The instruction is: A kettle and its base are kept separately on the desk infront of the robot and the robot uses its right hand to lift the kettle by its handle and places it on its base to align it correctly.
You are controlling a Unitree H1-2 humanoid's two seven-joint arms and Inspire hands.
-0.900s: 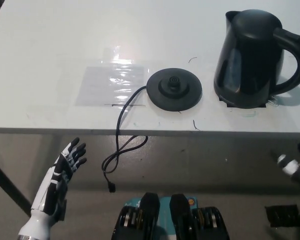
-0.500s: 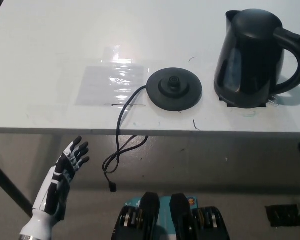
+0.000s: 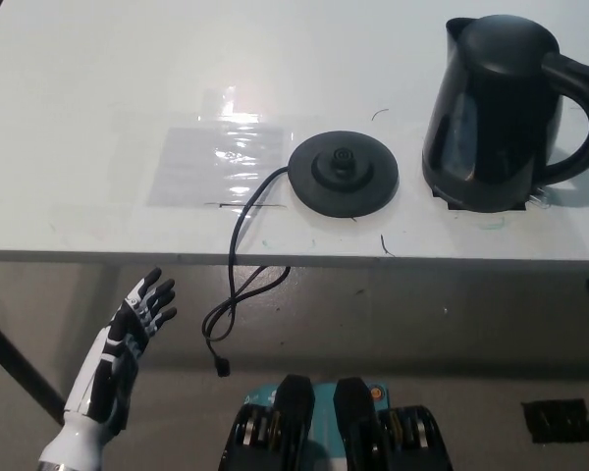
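The kettle [image 3: 496,113] stood upright on the tabletop [image 3: 98,78], apart from its base [image 3: 344,175], its handle [image 3: 581,118] turned away from the base toward the robot's right side. The right robot hand was out of sight. The left robot hand [image 3: 128,339] hung below the tabletop edge, fingers spread, holding nothing, the kettle far across from it.
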